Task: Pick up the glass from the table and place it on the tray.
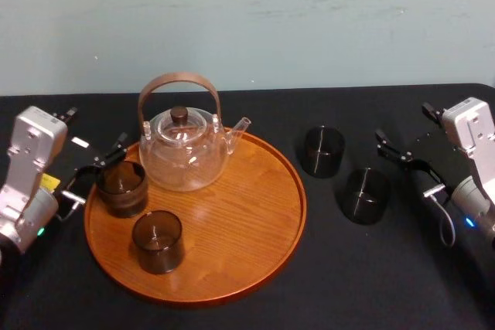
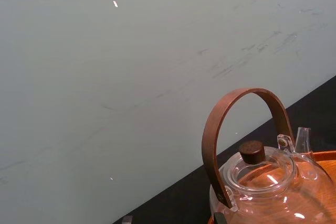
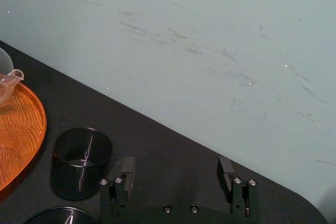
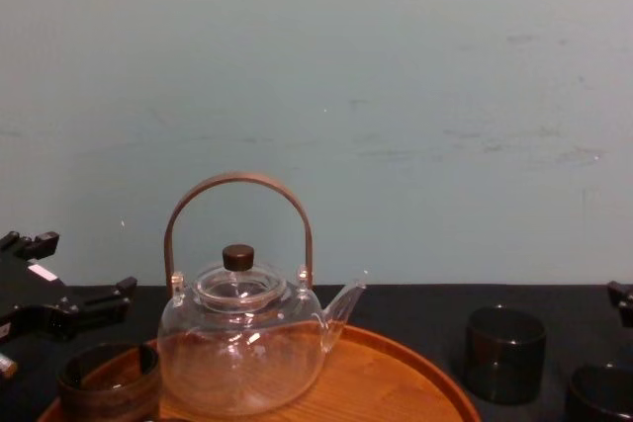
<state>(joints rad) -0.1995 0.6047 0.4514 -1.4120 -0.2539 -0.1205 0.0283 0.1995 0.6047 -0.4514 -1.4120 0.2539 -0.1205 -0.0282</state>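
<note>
Glasses split between tray and surface, both sets of jaws wide

Two dark glasses stand on the round wooden tray [image 1: 247,206] at centre-left of the head view. The left-rim glass [image 1: 121,187] is by the tray's left edge and the front glass [image 1: 158,241] is lower in the frame, toward the tray's front. The left gripper [image 1: 94,171] sits at the left of the frame with its jaws spread wide. The left-rim glass is just beside them on the tray side, not gripped, and whether a fingertip touches it cannot be told.

Two more dark glasses stand off the tray on the surface [image 1: 387,268]. The far glass [image 1: 322,151] is right of centre and the near glass [image 1: 366,195] is lower and further right, close to it. The right gripper [image 1: 406,168] is at the right of the frame, near the near glass, with its jaws wide and nothing between them. In the right wrist view both glasses lie to one side of the gap between the jaws, toward the tray.

A clear glass teapot [image 1: 184,152] with a curved brown handle and a dark knob stands at the back of the tray, its spout pointing right.

The surface is covered in black. Behind it rises a pale blue-green wall [image 1: 247,21] with faint scuffs.
</note>
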